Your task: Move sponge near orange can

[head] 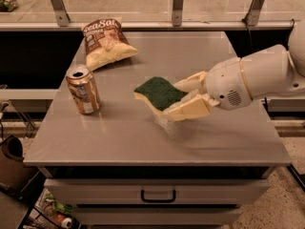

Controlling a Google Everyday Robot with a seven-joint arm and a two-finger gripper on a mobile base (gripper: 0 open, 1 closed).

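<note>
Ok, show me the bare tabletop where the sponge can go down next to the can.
Bare table lies between the orange can and the sponge, held by the gripper at mid-table. The front strip along the near edge is free too. The far left is tighter: the chip bag lies just behind the can.

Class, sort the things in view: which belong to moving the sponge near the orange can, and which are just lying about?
In the job: orange can, upright at left; sponge; claw, gripping the sponge right of the can.
Lying about: chip bag, back left.
</note>
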